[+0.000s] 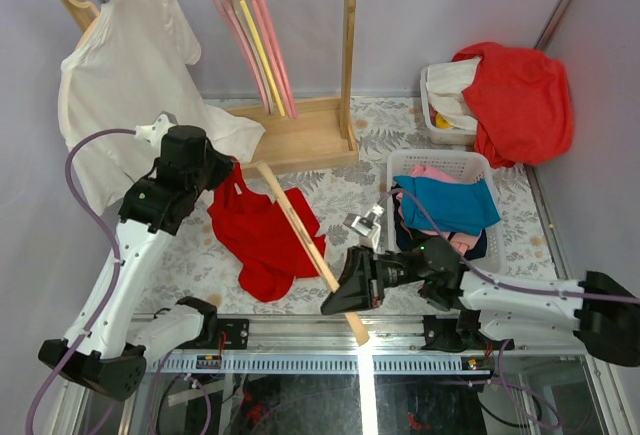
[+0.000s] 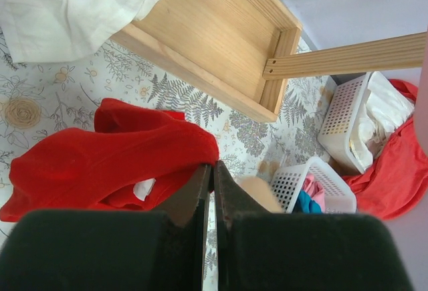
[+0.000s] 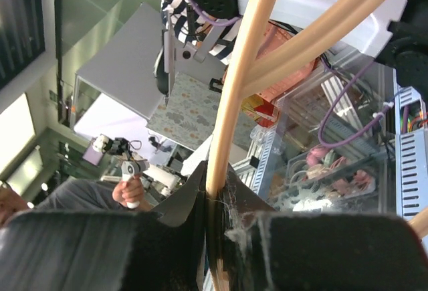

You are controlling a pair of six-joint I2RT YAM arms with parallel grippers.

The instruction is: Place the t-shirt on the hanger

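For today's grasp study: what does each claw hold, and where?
Right claw clamps the wooden hanger on its slim bar, near the end toward the bases. Left claw appears to pinch an edge of the red t-shirt.

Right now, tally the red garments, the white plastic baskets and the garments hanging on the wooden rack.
Red garments: 2 (bright red cloth t-shirt, bulkier red-orange garment)
White plastic baskets: 2 (near basket, far basket)
Hanging garments: 1 (white cloth t-shirt)
Total: 5
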